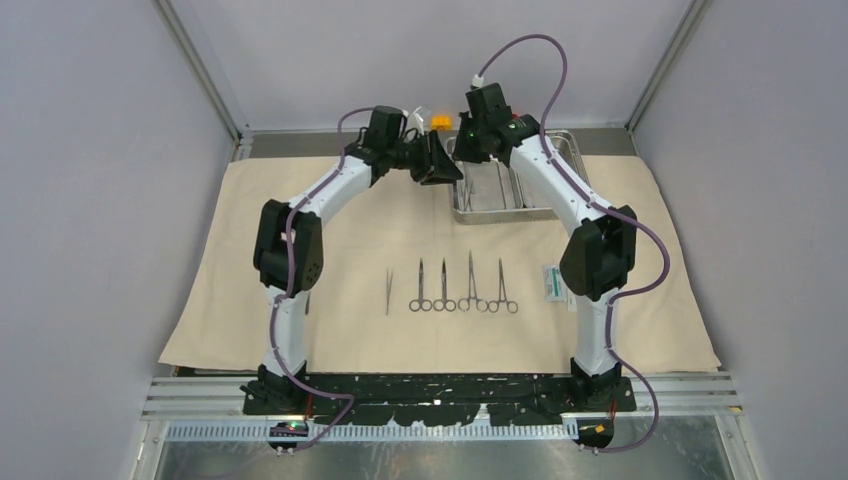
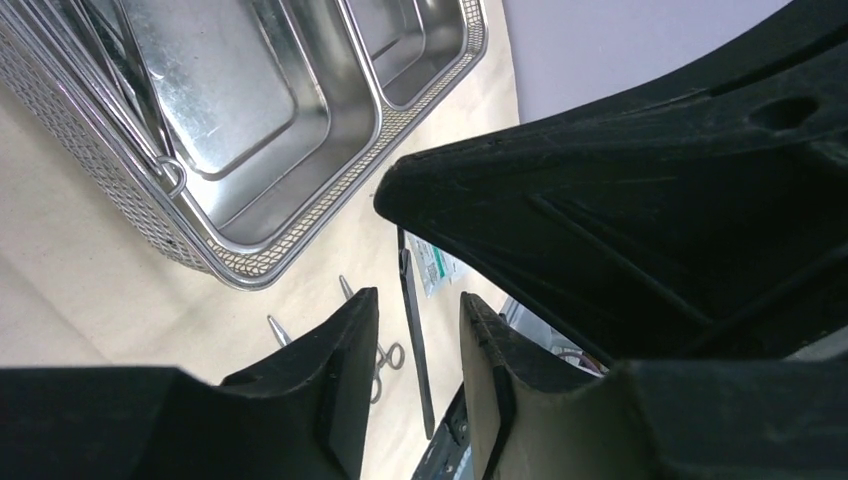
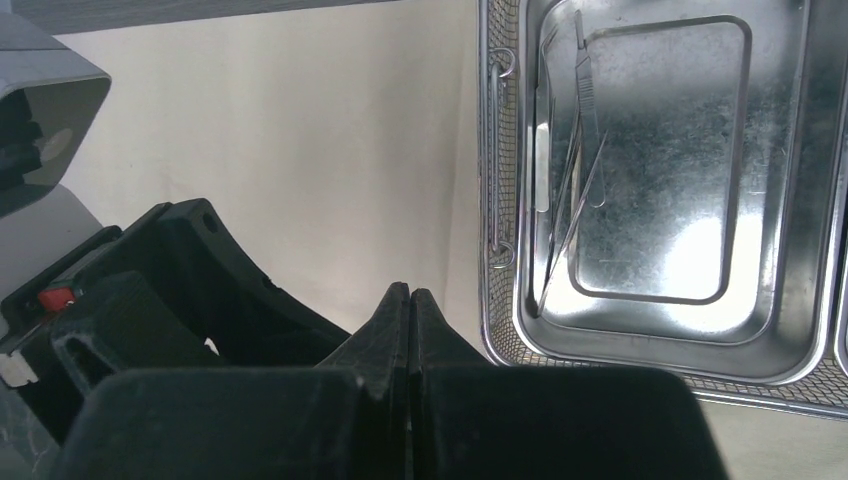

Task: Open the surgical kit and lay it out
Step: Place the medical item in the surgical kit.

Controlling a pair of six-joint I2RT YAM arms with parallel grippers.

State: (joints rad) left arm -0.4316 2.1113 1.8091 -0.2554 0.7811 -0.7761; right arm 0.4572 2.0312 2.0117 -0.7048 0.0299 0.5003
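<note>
Handle location: the straight handle hangs in the air beside the steel tray, above the beige cloth. I see it only in the left wrist camera.
Left tool: the left tool has its fingers apart, one on each side of the handle, and neither touches it.
Right tool: the right tool shows its pads pressed together in its own camera. The handle's upper end runs in under its tip, so I judge it pinches the handle there.
Handling: slim, stiff and light, and it looks like smooth metal. I expect it to swivel or slip in a tip pinch. I would take it across the flat sides near mid-length, with the pads square to it.
Axis: the long axis crosses the left tool's closing line. The upper end is at the right tool and the free end points toward the arm bases. I cannot tell its true tilt.
Tray contents: more slim instruments lie lengthwise in one compartment.
Laid out: tweezers and four ring-handled clamps sit in a row, rings toward the bases. A white packet lies to their right.
</note>
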